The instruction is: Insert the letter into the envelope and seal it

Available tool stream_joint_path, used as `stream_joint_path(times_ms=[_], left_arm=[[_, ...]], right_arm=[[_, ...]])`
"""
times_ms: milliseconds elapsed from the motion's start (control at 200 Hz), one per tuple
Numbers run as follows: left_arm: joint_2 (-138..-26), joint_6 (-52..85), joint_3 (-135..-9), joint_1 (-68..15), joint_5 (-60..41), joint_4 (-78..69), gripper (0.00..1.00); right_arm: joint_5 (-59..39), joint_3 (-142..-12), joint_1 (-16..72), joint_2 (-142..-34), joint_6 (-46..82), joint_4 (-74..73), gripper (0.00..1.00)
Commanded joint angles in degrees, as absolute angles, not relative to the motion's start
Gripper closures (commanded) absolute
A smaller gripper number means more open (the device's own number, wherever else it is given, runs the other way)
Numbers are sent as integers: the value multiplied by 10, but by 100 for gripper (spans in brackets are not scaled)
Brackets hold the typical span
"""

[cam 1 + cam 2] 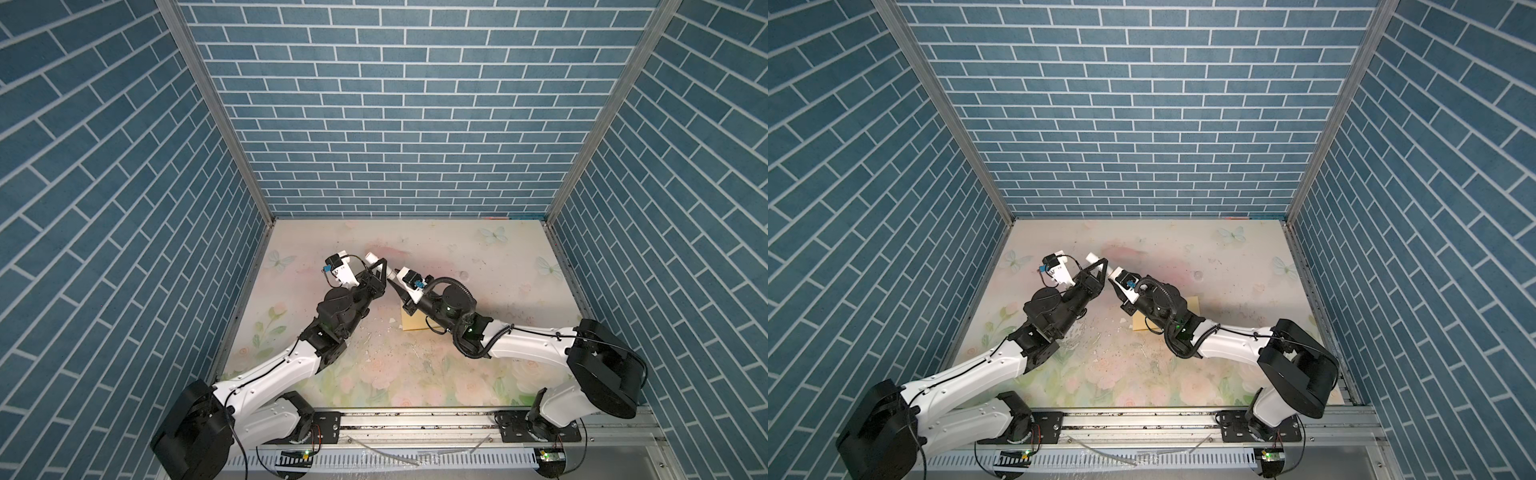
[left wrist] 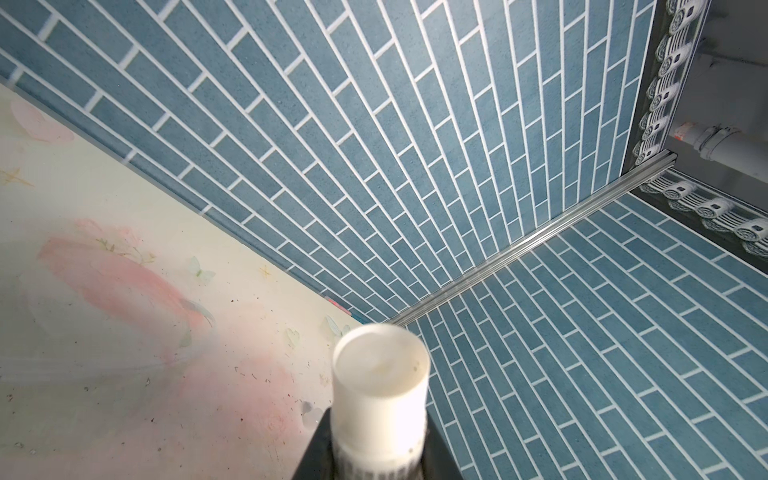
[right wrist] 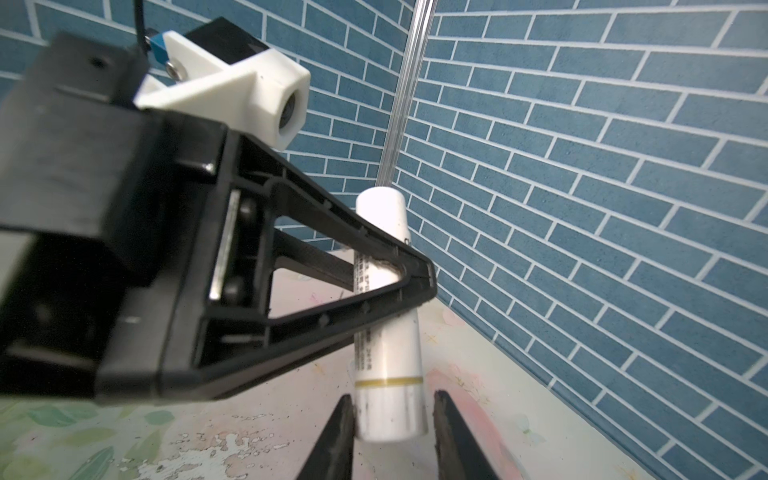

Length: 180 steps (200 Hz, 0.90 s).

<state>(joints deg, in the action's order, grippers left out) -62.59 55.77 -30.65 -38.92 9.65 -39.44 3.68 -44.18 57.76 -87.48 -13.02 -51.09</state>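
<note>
Two white-and-black robot arms meet tip to tip above the middle of a table (image 1: 457,257) printed with pale flowers and butterflies. Blue brick-pattern walls (image 1: 374,104) enclose it on three sides.

The left gripper (image 1: 380,267) is clamped on a white glue stick (image 3: 390,345), its black triangular fingers (image 3: 374,245) pinching the tube about midway along. In the right wrist view the tube stands roughly upright in this grip, with small dark print down its side and a thin gold band near its lower end. In the left wrist view the tube's flat round end (image 2: 380,365) fills the foreground, blurred, and points toward the far corner of the walls.

The right gripper (image 3: 390,411) reaches in from the opposite side, and its two black fingers straddle the banded end of the glue stick. One finger (image 3: 343,424) touches the tube and the other stands a sliver away from it, so I cannot tell whether this gripper has a firm hold.

The envelope (image 1: 411,323), plain mustard yellow, lies flat on the table right of centre, directly under the right arm's wrist. In both top views only a corner and an edge (image 1: 1142,325) show past the arm. Neither gripper touches it.

White flecks and dark specks (image 1: 374,345) are scattered over the table just beside the envelope.
</note>
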Motion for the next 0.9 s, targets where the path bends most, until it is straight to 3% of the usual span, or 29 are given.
stream_joint_path(times_ms=[0,110,275,445,650,895], left_arm=[[-623,556,-310,-390,99,-409,100],[-623,555,-311,-390,96,-410,100],[-628,553,-311,-390,90,-413,100],[-639,526,-310,-390,60,-440,100],[-644,477,-300,-390,12,-498,100],[-646,449,-301,-391,-31,-530,100]], right_arm=[[44,-457,580,-880,-142,-529,73],[42,-462,580,-882,-135,-520,75],[29,-464,580,-880,-120,-521,89],[-27,-477,569,-861,-59,-484,96],[-319,-528,461,-849,192,-421,97],[-533,-575,411,-894,348,-440,98]])
